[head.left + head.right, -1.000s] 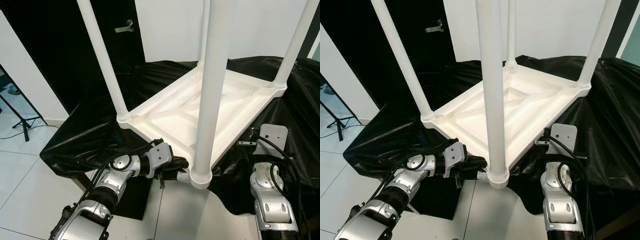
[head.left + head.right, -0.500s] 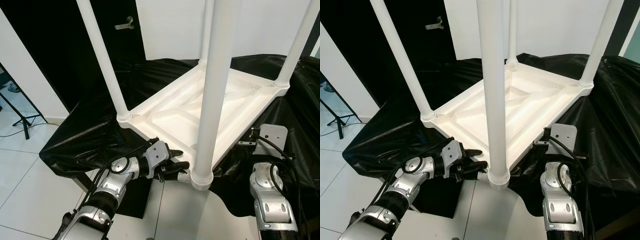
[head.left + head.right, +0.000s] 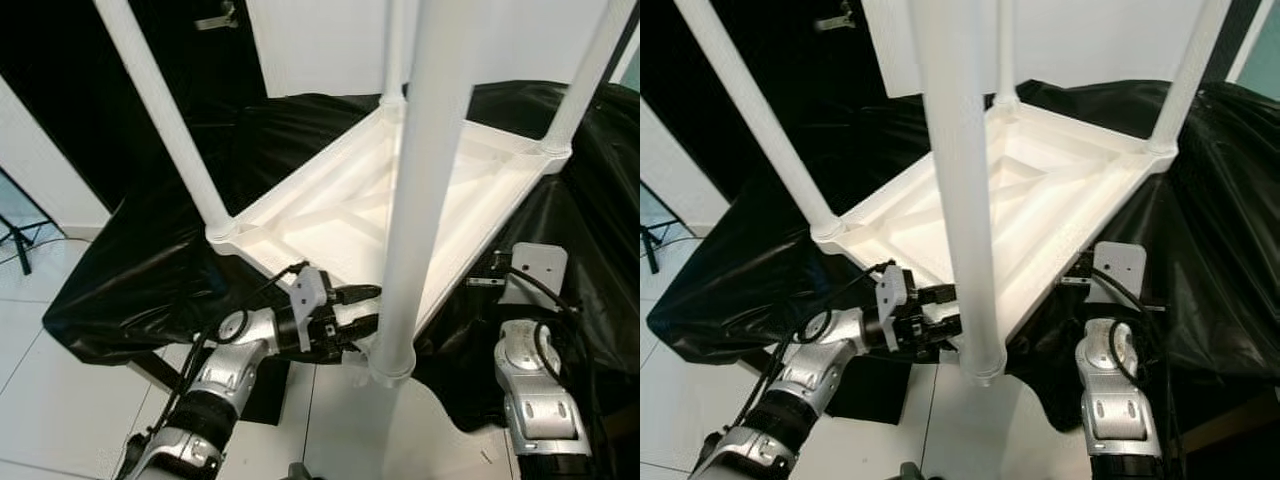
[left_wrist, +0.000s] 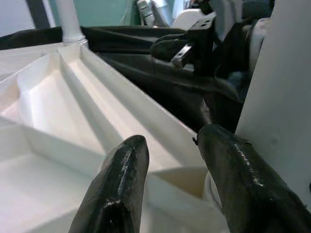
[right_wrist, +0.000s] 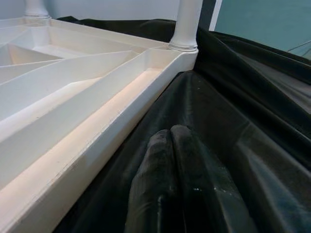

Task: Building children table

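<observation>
A white children's table (image 3: 340, 215) lies upside down on a black cloth (image 3: 130, 270), its four legs pointing up. The nearest leg (image 3: 420, 200) stands at the front corner. My left gripper (image 3: 365, 308) is open at that corner, just left of the leg's base, level with the rim. In the left wrist view its fingers (image 4: 121, 184) point along the ribbed underside with the leg beside them, holding nothing. My right gripper (image 5: 170, 133) is shut and rests on the cloth beside the table's right rim (image 5: 97, 141). The right arm (image 3: 530, 360) is at the front right.
The cloth-covered surface ends near me, with tiled floor (image 3: 60, 400) below. A black door with a handle (image 3: 215, 18) and a white wall stand behind. A tripod foot (image 3: 15, 245) is at the far left.
The camera has dipped and shifted. My left gripper opened at the front corner and has risen to rim level beside the near leg. The right arm has stayed put.
</observation>
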### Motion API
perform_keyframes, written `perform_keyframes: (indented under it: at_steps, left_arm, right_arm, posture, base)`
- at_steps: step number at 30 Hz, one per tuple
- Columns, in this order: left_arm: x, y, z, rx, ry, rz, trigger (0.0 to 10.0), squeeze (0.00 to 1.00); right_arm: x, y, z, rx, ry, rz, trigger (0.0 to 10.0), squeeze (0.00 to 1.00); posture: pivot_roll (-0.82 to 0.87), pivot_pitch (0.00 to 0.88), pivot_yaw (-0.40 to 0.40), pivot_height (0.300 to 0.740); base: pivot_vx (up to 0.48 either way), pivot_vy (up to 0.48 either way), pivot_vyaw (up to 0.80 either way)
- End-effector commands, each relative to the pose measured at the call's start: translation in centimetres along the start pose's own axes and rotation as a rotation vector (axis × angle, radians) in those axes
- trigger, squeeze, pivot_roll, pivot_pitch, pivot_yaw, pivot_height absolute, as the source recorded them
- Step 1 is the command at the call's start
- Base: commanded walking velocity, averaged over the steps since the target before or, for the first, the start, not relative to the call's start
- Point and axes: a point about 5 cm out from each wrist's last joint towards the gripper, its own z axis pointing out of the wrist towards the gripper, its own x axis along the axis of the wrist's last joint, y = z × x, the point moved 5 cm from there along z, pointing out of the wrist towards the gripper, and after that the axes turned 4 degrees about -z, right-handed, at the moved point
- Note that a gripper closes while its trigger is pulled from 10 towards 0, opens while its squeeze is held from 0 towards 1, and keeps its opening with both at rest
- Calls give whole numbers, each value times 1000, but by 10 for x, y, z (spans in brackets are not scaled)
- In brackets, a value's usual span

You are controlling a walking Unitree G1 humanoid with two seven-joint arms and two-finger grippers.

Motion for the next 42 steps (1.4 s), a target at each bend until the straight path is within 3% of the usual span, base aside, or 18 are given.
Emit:
perform_keyframes:
  at_steps: [1,7,9,11,12,15,42]
  left_arm:
    - [0,16,-5,-122,-9,-1,10000,0]
    - [1,12,-4,-73,-3,-2,10000,0]
    - [5,-8,-1,81,23,18,10000,0]
    - [5,-8,-1,81,23,18,10000,0]
    - [6,-17,-2,149,27,27,10000,0]
    - [5,-23,-3,209,32,30,10000,0]
    - [0,-28,1,349,69,-10,10000,0]
  right_arm:
    - [-3,-5,-1,16,-13,4,10000,0]
    - [-3,-7,0,21,-10,5,10000,0]
    - [-1,-8,1,23,-5,12,10000,0]
    - [-1,-8,1,23,-5,12,10000,0]
    - [-1,-7,1,21,-5,17,10000,0]
    - [-2,-6,2,18,-9,21,10000,0]
    - [-1,-6,1,16,-6,23,10000,0]
  posture:
    - [-74,0,100,740]
    - [-69,0,98,740]
    - [-68,0,96,740]
    - [-68,0,96,740]
    - [-70,0,95,740]
    - [-74,0,95,740]
    - [-72,0,91,740]
  base:
    - [0,0,0]
    - [0,0,0]
    - [0,0,0]
    - [0,0,0]
    - [0,0,0]
    - [0,0,0]
    - [0,0,-93]
